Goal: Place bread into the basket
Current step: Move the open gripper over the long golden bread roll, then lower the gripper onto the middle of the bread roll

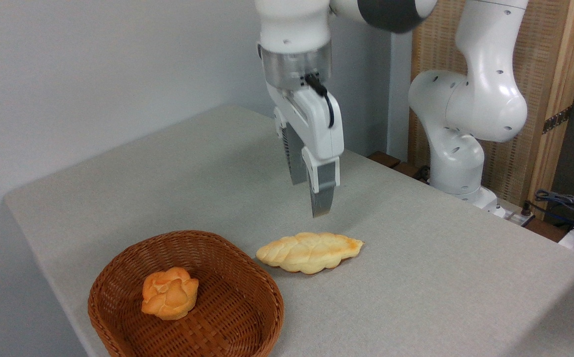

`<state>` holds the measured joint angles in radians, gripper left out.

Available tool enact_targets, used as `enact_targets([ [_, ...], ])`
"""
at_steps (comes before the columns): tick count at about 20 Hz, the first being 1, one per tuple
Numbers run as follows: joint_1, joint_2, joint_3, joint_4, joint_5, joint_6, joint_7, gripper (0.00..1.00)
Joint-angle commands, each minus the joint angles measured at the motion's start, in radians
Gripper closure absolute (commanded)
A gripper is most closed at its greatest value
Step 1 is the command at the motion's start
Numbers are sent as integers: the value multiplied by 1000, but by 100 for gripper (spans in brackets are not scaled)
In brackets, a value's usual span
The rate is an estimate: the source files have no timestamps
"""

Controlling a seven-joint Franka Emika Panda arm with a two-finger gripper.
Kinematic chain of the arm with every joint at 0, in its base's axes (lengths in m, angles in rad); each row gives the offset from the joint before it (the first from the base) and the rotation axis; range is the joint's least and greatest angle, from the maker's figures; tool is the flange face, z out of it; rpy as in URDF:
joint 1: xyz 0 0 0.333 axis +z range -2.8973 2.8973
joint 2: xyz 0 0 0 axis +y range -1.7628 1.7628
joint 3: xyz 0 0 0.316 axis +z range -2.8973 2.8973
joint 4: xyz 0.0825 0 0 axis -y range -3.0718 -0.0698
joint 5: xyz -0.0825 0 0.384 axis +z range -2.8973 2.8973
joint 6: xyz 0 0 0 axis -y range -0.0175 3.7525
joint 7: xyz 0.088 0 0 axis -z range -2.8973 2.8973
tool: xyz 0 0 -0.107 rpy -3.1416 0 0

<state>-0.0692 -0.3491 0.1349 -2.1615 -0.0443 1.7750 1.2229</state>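
Jaws poised above the loaf, nothing gripped yet.

Grey tabletop (416, 277) across the frame, wide and bare right of centre, its near-left edge passing close beside the basket. Brown wicker basket (227, 250) at lower left, holding only a small knotted bun (169, 292) at its left; ample room beside it. Gripper (312, 196) hanging at centre, jaws parted and empty, pointing down. Bread (310, 252) flat on the tabletop directly below, just right of the basket rim, long axis left-right across the picture.
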Motion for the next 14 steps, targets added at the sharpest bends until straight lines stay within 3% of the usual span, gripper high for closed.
enact_targets([
  [1, -21, -25, 6, -70, 12, 47, 88, 0],
  [3, -21, -25, 6, -116, 27, 104, 138, 0],
  [6, -41, -22, 5, -173, 90, 185, 161, 0],
  [14, -70, 2, 5, -214, 110, 256, 161, 0],
])
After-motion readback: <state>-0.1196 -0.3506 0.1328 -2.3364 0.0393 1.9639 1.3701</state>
